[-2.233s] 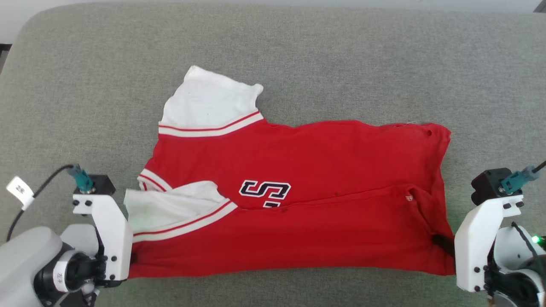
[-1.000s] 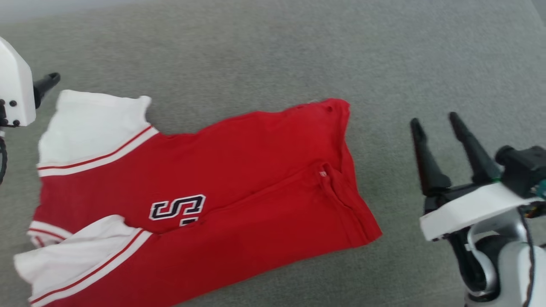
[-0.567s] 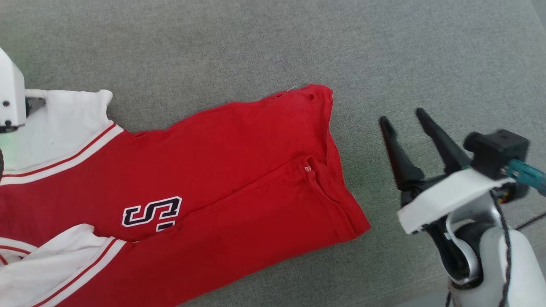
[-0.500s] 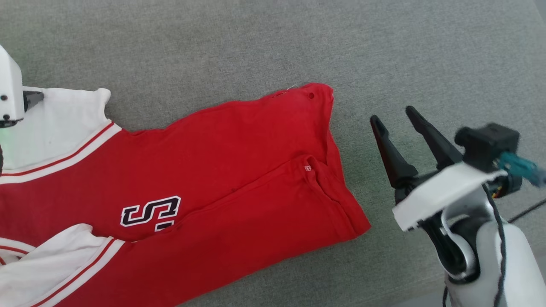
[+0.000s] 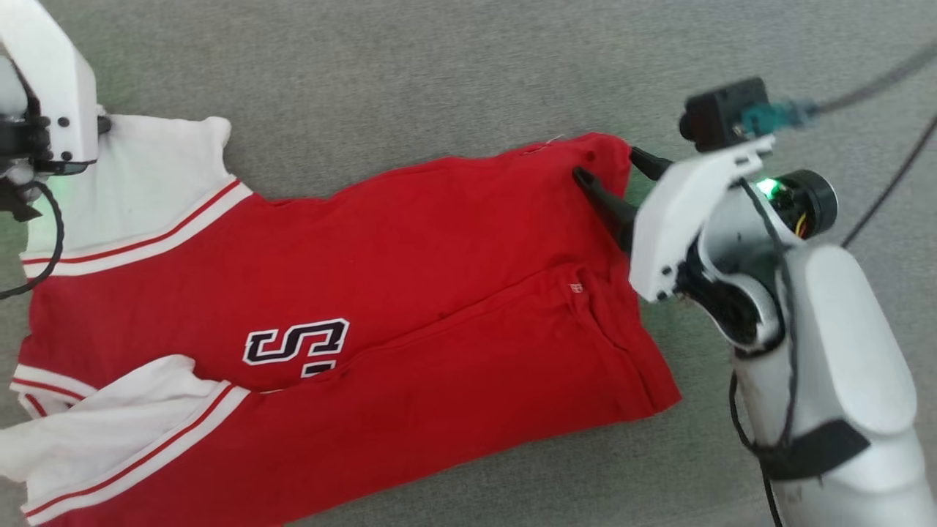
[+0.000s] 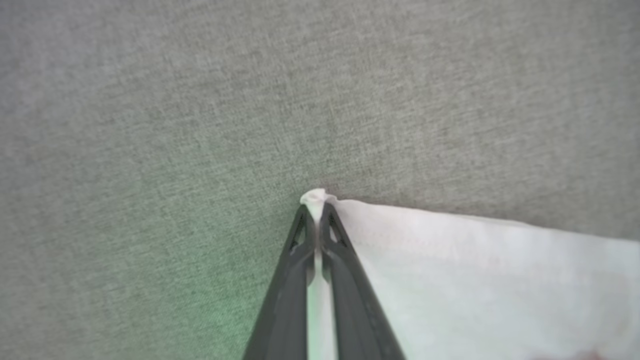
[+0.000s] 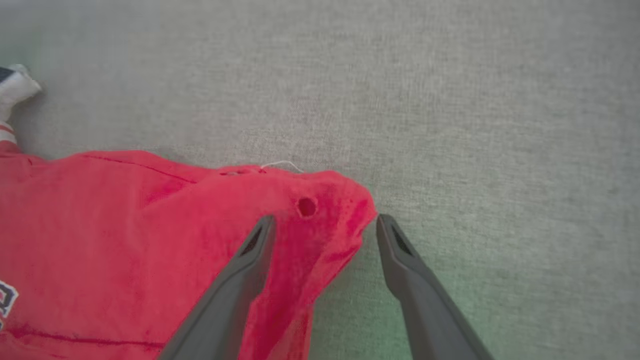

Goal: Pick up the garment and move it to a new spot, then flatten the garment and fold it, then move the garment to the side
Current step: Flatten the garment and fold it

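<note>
The left claw [image 6: 315,210] is pressed together on the far corner of a white sleeve [image 6: 475,275], a small nub of cloth pinched out past its tips. In the head view it [image 5: 102,126] sits at the upper left, at the sleeve's [image 5: 146,176] outer edge.

The right claw [image 7: 325,220] stands apart and holds nothing. One finger lies over the red cloth and the other over the grey worktop [image 7: 500,125], with the hem corner between them. Just ahead of the tips that corner has a small round hole [image 7: 306,206], and a loose white thread [image 7: 282,164] curls off its edge. From the head the right claw [image 5: 607,163] reaches in from the right at the shirt's far right corner.

The shirt [image 5: 439,256] lies spread sideways across the worktop [image 5: 439,73], neck end to the left and hem to the right. Its near side is folded up over the front. A dark, white-edged letter [image 5: 296,344] shows partly above that fold, and the near sleeve [image 5: 110,424] lies crumpled at the lower left.
</note>
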